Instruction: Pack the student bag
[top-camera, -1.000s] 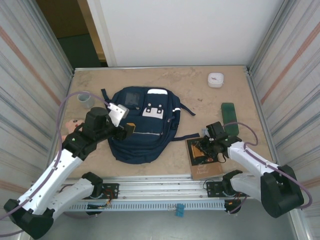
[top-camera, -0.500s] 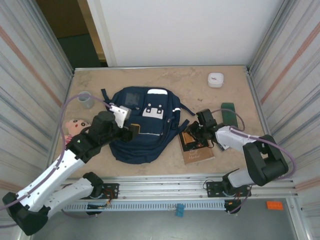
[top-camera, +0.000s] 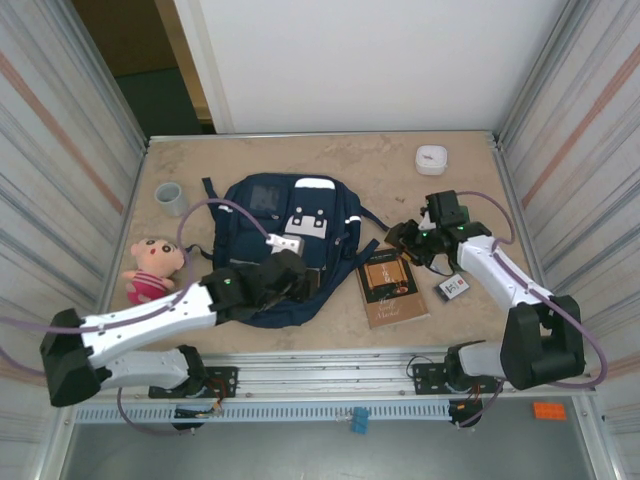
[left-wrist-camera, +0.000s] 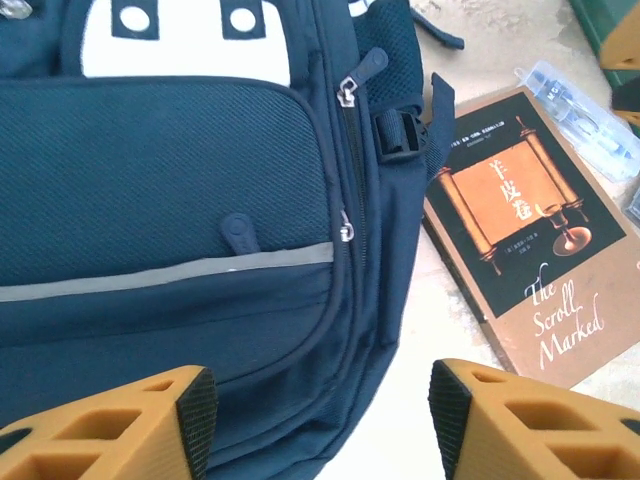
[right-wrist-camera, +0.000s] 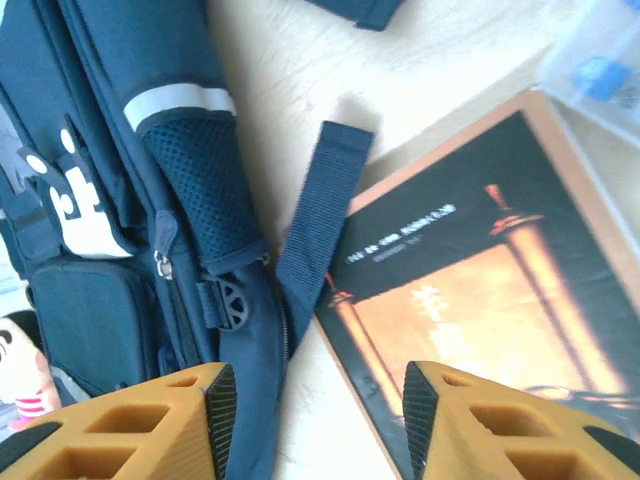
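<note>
**Soft bag, lying shut: best taken by a zip pull or the strap**

The bag (top-camera: 245, 250) is laid flat on the table (top-camera: 380, 180), front up and top toward the near edge, between the two arms. It is judged soft and floppy. The fabric is expected to sag and bunch under any pinch, and little weight is suggested by its slack, flat form (nothing of its inside can be seen). No hold is offered by the broad front panel. The zip pulls (left-wrist-camera: 345, 228) beside the front pocket, the webbing strap (right-wrist-camera: 325, 200) and the buckle (left-wrist-camera: 398, 135) are the likelier places. A pull is small and could slip from the pads, so a square, firm pinch is called for.

The left gripper (left-wrist-camera: 318, 400) is held open and empty over the bag's near right corner. The right gripper (right-wrist-camera: 312, 395) is likewise spread, with nothing between its fingers, above the edge where bag and book (top-camera: 393, 285) lie just beside each other
</note>
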